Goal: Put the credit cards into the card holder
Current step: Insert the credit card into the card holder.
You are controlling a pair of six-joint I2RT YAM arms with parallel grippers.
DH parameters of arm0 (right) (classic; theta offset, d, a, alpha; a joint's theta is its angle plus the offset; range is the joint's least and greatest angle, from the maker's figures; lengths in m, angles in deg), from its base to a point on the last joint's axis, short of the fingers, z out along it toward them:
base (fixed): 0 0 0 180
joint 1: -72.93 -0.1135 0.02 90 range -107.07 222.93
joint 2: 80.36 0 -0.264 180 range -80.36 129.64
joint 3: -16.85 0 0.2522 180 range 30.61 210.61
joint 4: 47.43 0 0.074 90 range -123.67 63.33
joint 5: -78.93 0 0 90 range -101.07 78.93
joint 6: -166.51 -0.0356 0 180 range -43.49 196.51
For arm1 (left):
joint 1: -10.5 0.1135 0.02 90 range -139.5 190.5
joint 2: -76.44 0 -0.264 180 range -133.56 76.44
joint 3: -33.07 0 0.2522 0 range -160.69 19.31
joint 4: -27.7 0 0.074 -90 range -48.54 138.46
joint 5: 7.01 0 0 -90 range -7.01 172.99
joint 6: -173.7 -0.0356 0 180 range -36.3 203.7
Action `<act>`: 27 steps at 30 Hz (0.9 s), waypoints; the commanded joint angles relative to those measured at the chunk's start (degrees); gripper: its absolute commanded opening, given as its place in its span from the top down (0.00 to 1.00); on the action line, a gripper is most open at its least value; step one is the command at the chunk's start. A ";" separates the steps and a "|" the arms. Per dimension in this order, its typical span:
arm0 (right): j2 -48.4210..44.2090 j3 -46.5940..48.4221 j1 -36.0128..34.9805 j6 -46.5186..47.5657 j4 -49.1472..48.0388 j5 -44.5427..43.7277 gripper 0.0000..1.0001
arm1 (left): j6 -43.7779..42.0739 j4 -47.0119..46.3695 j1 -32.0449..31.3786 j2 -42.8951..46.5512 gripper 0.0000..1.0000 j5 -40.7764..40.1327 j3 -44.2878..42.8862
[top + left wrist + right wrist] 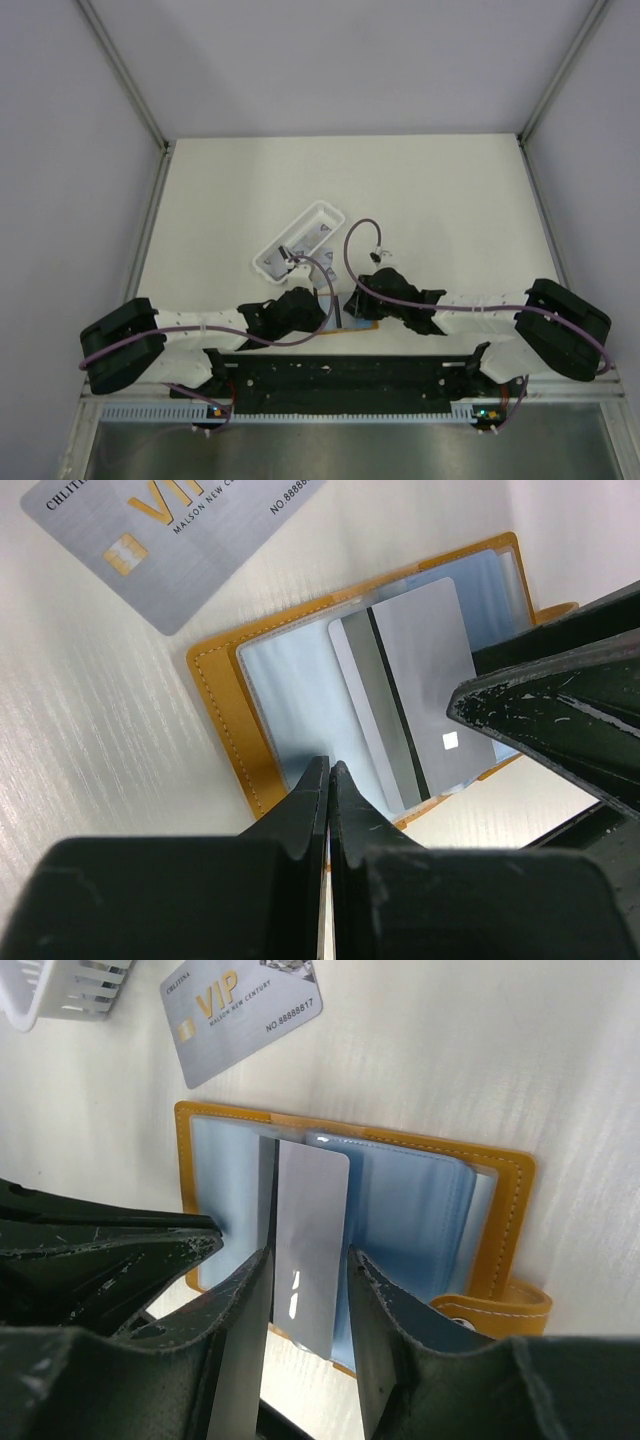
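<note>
Here the right tool [310, 1260] is closing on a grey card [312, 1185] with a dark stripe, its two fingers not yet pressing the card's long edges. The card stands tilted over the open card holder [508, 1215], which lies flat on the table [500, 1050] just under and ahead of this tool, pale blue sleeves facing up. Its snap tab sits at the tool's right. The left tool [328, 772] has its fingers closed tight together, tips at the holder's near edge; whether they pinch a sleeve I cannot tell. Beyond both tools, clear of the holder, a silver VIP card [240, 1008] lies face up. A white tray [60, 990] sits farther off, left of the right tool.
</note>
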State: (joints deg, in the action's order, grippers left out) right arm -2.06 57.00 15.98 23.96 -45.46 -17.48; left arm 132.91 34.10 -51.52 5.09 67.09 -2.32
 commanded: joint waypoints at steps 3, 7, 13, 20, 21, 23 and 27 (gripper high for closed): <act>-1.49 1.56 -0.45 1.75 3.80 -3.25 0.66 | 0.01 0.50 0.06 1.21 1.00 -0.36 1.59; -0.08 1.73 -0.53 2.02 2.39 -1.94 0.71 | 0.09 0.59 0.06 1.48 1.00 -0.36 1.94; 2.55 2.35 -0.53 1.93 -0.60 0.87 0.76 | 0.18 0.50 0.06 1.66 1.00 -0.45 2.12; 3.96 1.56 -0.97 1.32 -5.69 4.30 0.78 | 0.10 0.50 0.06 1.74 1.00 -0.36 2.03; 4.14 1.56 -1.06 1.23 -5.61 4.22 0.78 | 0.10 0.85 0.06 2.09 1.00 -0.45 1.85; 4.31 1.30 -0.97 1.05 -5.09 3.69 0.78 | 0.10 2.07 0.06 3.32 1.00 -0.71 1.33; 4.58 0.59 -0.97 0.79 -4.91 2.90 0.79 | 0.09 5.33 0.06 8.32 1.00 -2.29 0.88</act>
State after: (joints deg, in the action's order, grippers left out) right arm 1.57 57.70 15.94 24.87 -49.49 -14.77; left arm 133.13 36.57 -51.52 8.67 66.89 -1.14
